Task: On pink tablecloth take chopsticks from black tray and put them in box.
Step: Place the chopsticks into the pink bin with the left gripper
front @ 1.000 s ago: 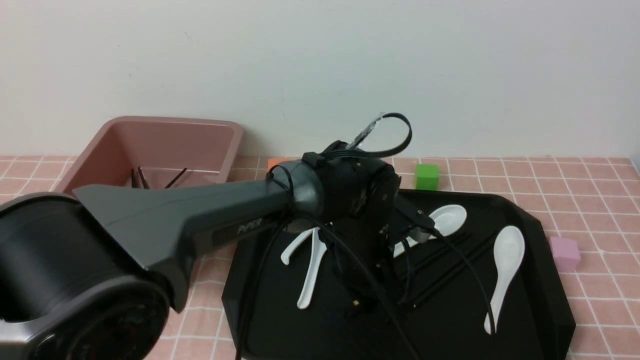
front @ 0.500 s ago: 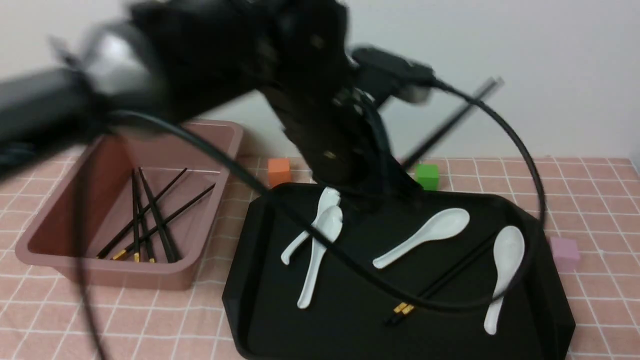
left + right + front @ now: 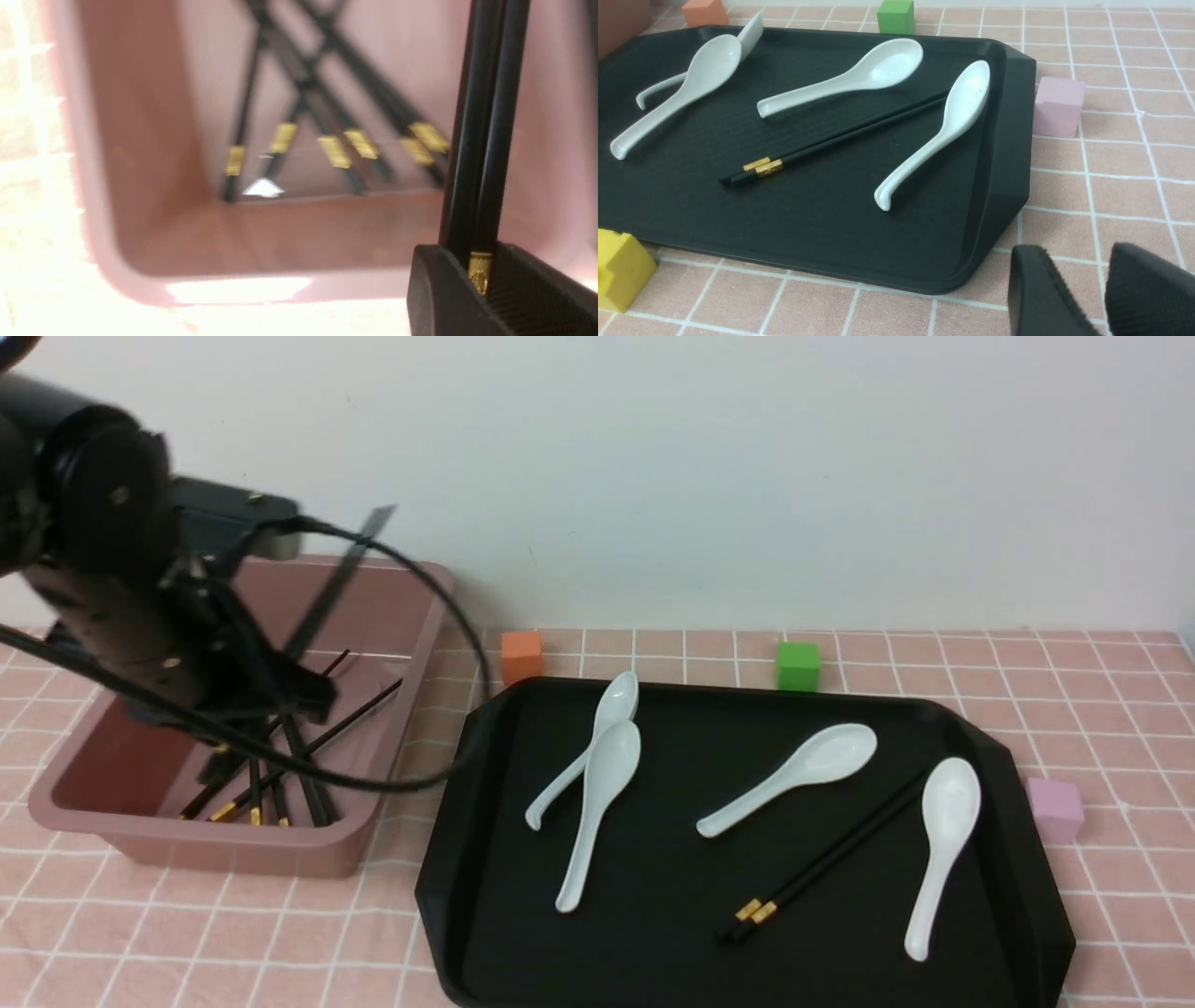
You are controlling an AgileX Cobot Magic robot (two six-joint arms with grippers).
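Left end effector (image 3: 476, 280) — 2 chopsticks (image 3: 486, 130) gripped, above box (image 3: 243, 282)

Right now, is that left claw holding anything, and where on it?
Yes: the left claw grips two chopsticks near their gold-banded end.

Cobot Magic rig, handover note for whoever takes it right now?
Left gripper: shut on a pair of black chopsticks, above the pink-brown tub.
Right gripper: open, off the black tray's corner, over the pink tablecloth.
Done: several gold-banded chopsticks lie in the tub.
Left: release the held pair into the tub, then move the two chopsticks on the tray.
White soup spoons are on the tray too.
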